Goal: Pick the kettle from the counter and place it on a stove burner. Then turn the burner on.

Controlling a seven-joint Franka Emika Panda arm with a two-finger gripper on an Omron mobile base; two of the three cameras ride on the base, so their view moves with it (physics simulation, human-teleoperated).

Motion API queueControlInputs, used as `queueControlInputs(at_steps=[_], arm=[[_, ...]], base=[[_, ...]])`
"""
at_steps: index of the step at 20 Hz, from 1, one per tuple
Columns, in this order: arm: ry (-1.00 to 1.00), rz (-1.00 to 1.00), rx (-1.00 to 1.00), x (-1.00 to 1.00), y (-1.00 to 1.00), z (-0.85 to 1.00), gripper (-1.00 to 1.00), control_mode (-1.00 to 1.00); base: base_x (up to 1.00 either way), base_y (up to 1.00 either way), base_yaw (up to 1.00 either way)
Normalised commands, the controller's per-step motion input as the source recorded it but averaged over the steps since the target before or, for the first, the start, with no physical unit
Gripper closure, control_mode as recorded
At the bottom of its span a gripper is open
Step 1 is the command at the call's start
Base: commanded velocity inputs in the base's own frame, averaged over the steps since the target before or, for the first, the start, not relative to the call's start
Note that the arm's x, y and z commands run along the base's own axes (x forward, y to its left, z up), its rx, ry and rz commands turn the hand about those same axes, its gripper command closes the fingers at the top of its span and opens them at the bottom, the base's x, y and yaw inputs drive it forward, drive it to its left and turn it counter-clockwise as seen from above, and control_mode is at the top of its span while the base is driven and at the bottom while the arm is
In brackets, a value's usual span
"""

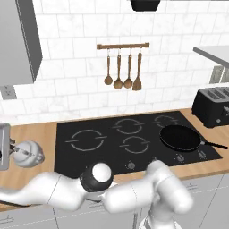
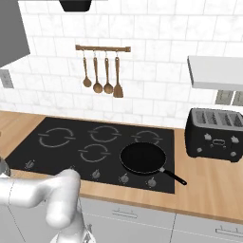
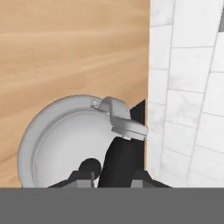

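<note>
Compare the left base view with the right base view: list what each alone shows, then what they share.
Left base view alone: the small silver-grey metal kettle with a black arched handle, standing on the light-brown wood-grain counter left of the cooktop.

Right base view alone: the full front of the black toaster and the counter stretch before it.

Both: the black glass cooktop with the largest grey ring burner, the black frying pan, four hanging wooden utensils, and the white arm.

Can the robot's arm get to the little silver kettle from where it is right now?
Probably yes. In the hand view the end effector is right above the kettle, with the black handle running down between its tips. Nothing sits between them, and the wooden counter beside it is bare. Whether it grips yet, I cannot tell.
</note>
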Motion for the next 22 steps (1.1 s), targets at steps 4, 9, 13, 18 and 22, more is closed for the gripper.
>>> queueControlInputs(at_steps=[4, 9, 13, 18, 22], arm=[[-0.32, -0.15, -0.02, 0.41, -1.00, 0.07, 1.00, -1.00], [-0.11, -0.12, 0.07, 0.81, -1.00, 0.17, 1.00, -1.00], [0.00, -0.08, 0.23, 0.96, -1.00, 0.44, 1.00, -1.00], [0.00, -0.02, 0.27, 0.85, -1.00, 0.40, 1.00, -1.00], [0.12, 0.00, 0.27, 0.68, -1.00, 0.10, 1.00, -1.00]], base=[[0.00, 0.00, 0.00], [0.00, 0.00, 0.00], [0.00, 0.00, 0.00], [0.00, 0.00, 0.00], [0.00, 0.00, 0.00]])
